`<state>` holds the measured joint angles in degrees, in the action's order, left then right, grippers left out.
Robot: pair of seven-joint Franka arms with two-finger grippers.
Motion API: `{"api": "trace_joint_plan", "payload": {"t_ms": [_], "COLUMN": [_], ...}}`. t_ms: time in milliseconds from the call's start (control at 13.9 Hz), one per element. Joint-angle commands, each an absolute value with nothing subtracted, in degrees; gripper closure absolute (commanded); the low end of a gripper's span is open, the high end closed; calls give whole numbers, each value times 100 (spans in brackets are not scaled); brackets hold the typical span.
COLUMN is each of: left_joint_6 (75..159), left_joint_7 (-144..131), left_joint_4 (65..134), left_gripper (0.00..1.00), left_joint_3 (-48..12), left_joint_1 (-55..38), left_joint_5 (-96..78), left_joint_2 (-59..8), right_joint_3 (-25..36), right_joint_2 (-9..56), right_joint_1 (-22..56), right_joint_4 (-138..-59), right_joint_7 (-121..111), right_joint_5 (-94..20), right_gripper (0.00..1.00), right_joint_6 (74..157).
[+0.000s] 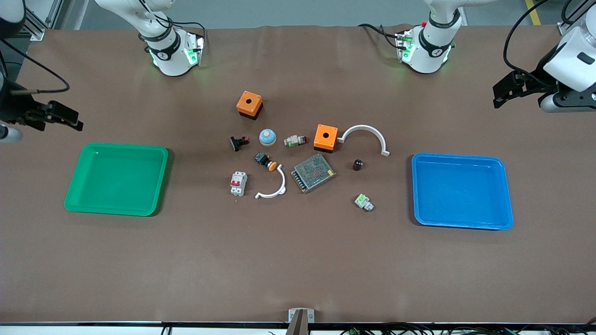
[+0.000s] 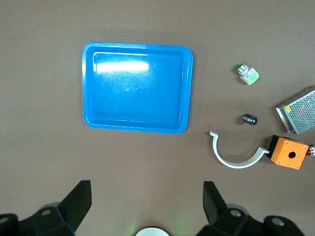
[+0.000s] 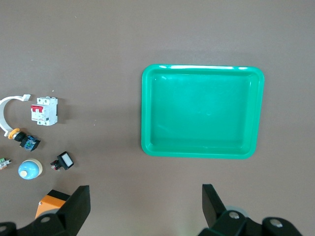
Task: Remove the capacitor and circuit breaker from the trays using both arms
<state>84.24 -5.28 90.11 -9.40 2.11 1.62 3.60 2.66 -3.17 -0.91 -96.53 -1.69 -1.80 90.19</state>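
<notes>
My left gripper [image 2: 146,196] hangs with fingers spread wide over bare table beside the blue tray [image 1: 505,195], its fingertips fully visible in the left wrist view. My right gripper [image 3: 145,199] is spread the same way beside the green tray [image 1: 77,186], holding nothing. The capacitor [image 1: 357,164] stands between the mesh power supply [image 1: 313,172] and the blue tray. The breaker [image 1: 238,183] lies nearer the green tray, just beside a small white arc [image 1: 274,187].
</notes>
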Motion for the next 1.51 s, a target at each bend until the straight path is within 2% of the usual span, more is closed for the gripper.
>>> {"api": "trace_joint_plan", "payload": {"t_ms": [0,575,1150,1437], "left_joint_6": [8429,8411,8464,8455], "left_joint_7": [-255,-220,-237,-229], "left_joint_4": [8948,8912,8903,8903], "left_gripper": [0,0,0,0], "left_joint_3": [-888,-879,-940,-923], "left_joint_1": [264,272,237,264], "left_joint_5": [18,-26,-53,-53], "left_joint_2": [448,396,308,308], "right_joint_3": [264,255,246,246], "right_joint_2": [-738,-694,-229,-211], "right_joint_1": [-149,-97,-79,-70], "right_joint_4": [-9958,-9862,-9160,-9141], "right_joint_7": [-211,-237,-422,-422], "right_joint_5": [-149,-176,-167,-176], "right_gripper": [0,0,0,0], "right_joint_6": [9009,9018,8930,8842]}}
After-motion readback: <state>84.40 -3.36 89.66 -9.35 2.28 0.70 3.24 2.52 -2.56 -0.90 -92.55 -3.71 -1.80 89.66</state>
